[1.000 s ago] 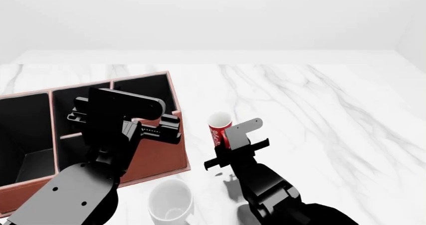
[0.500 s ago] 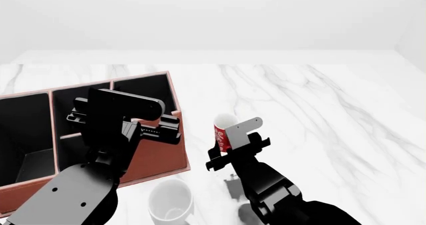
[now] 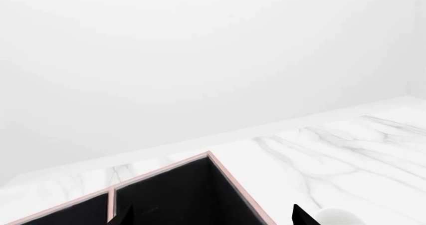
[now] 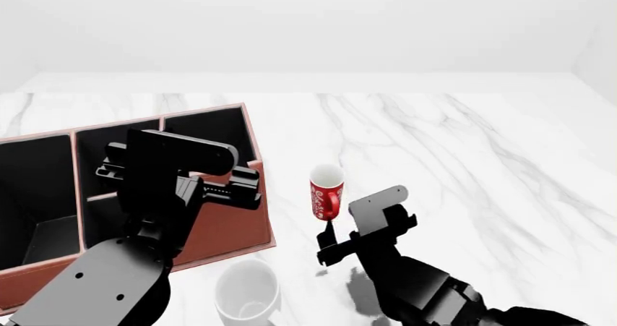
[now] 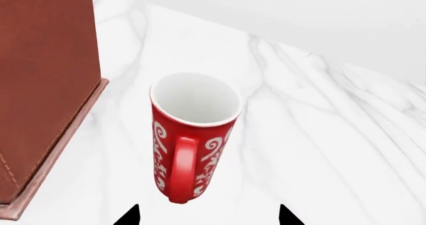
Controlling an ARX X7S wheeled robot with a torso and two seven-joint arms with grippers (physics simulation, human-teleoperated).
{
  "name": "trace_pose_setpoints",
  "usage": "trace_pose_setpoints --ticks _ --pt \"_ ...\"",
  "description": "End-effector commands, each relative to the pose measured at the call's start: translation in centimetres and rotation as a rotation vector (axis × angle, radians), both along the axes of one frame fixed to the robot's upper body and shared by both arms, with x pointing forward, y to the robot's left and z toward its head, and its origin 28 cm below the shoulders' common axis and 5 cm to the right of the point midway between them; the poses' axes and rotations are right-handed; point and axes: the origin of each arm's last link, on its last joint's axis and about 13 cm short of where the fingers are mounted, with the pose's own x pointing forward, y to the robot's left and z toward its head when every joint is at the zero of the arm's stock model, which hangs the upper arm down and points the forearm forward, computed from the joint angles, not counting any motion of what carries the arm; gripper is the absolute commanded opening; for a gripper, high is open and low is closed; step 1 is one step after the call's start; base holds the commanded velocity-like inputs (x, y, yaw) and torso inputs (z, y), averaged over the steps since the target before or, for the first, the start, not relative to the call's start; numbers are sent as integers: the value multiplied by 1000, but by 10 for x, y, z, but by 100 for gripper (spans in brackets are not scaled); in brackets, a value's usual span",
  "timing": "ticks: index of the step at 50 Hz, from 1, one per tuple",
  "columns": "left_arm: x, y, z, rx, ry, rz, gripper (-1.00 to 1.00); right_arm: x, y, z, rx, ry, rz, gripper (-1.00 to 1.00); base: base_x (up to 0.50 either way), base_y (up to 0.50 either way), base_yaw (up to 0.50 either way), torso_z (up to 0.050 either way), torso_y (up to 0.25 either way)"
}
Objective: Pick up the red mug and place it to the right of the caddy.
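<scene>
**Mug released beside the caddy**

The right gripper [image 4: 359, 232] has backed off the mug [image 4: 326, 192]; half a second ago its jaws flanked it. Now they stand open and empty, tips apart and short of the handle. The mug stands upright on the table [image 4: 482, 152], just right of the caddy [image 4: 227, 228], not touching. The placement looks done. The left gripper [image 4: 217, 185] hovers over the caddy, jaws apart, holding nothing.

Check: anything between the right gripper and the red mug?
Nothing visible. In the right wrist view the red mug stands upright on bare marble table, handle facing the right gripper, whose open fingertips frame it without touching. The caddy sits off to one side, apart from the mug.
</scene>
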Motion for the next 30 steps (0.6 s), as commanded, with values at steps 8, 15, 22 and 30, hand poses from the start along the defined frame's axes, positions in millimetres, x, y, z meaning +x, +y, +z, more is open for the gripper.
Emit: trace_pose_setpoints --ticks 8,15,22,30 --pt "2 1 1 -21 -8 3 100 -83 -31 95 186 -176 126 100 0 0 0 0 0" --pt "2 0 2 -19 -9 -4 100 -88 -43 144 361 -511 -43 100 0 0 0 0 0" --pt "2 2 0 -22 -6 3 100 -91 -43 146 421 -523 -37 100 0 0 0 0 0" --pt "1 2 1 -19 -8 3 100 -98 -43 150 441 -561 -33 100 0 0 0 0 0"
